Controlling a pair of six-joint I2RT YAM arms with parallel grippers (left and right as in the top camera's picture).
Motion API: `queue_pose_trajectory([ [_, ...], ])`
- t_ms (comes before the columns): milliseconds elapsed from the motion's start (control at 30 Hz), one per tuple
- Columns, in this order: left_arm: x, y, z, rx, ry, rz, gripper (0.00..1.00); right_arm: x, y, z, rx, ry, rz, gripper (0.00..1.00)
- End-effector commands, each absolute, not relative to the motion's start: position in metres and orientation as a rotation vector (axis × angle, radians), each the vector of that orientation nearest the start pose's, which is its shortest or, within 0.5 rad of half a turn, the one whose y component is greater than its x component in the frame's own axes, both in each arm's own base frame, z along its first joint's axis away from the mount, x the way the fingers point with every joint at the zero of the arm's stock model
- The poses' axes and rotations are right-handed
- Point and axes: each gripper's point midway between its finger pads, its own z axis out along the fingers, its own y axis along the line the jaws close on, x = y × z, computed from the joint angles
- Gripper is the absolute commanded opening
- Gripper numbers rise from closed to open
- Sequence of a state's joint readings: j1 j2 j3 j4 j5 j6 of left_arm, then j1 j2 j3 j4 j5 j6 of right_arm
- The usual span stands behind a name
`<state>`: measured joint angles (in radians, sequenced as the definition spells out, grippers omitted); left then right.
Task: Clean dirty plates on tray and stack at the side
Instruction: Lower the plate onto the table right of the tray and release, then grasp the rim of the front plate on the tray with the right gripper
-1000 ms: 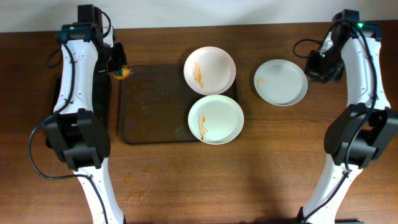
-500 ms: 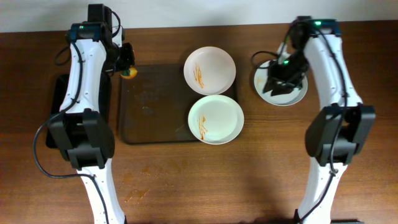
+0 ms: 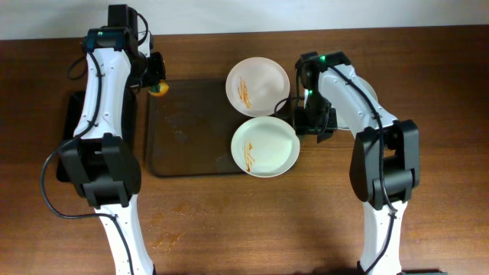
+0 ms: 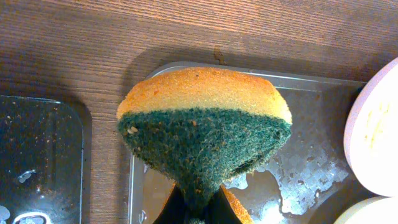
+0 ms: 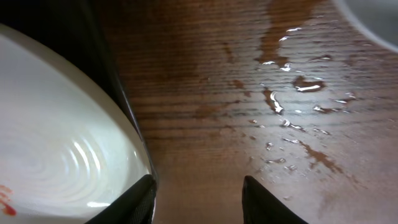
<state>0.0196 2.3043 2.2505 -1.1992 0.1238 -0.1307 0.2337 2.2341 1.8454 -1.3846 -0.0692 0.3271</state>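
Two white plates with orange-red smears sit at the right end of the dark tray (image 3: 187, 134): an upper plate (image 3: 257, 82) and a lower plate (image 3: 265, 147). My left gripper (image 4: 199, 210) is shut on an orange and green sponge (image 4: 205, 121), held over the tray's back left corner (image 3: 158, 89). My right gripper (image 3: 310, 122) is open and empty, low at the lower plate's right rim. In the right wrist view its left finger sits beside that rim (image 5: 74, 137). A clean plate's edge (image 5: 379, 15) shows at the top right; in the overhead view my right arm mostly hides it.
A black tub (image 4: 37, 155) holding water stands left of the tray, under my left arm (image 3: 72, 122). Water drops and a brownish smear (image 5: 292, 106) lie on the wood between the tray and the clean plate. Wet spots lie near the front edge (image 3: 168, 241).
My right arm has swung left from over the clean plate down to the lower dirty plate's right rim. My left gripper with the sponge has shifted slightly right, then held still.
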Motion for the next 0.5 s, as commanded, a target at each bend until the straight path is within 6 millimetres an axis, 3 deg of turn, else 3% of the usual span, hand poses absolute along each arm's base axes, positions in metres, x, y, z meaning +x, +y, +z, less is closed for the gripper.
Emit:
queue_pose_trajectory([
  [0,0.524,-0.011,0.131,-0.163,2.799,-0.207,0.00,0.372,0.121,0.046,0.055,3.322,0.190,0.46],
  [233,0.524,-0.011,0.131,-0.163,2.799,-0.207,0.00,0.367,0.126,0.035,0.030,3.331,0.186,0.43],
  [300,0.524,-0.012,0.131,-0.163,2.799,-0.208,0.00,0.362,0.126,0.030,0.035,3.345,0.179,0.30],
  [367,0.524,-0.011,0.131,-0.163,2.799,-0.207,0.01,0.362,0.126,0.030,0.050,3.344,0.177,0.10],
  [400,0.524,-0.011,0.131,-0.163,2.799,-0.207,0.01,0.362,0.126,0.030,0.072,3.345,0.176,0.05],
  [467,0.523,-0.011,0.131,-0.163,2.800,-0.207,0.00,0.362,0.126,0.030,0.079,3.345,0.175,0.04],
])
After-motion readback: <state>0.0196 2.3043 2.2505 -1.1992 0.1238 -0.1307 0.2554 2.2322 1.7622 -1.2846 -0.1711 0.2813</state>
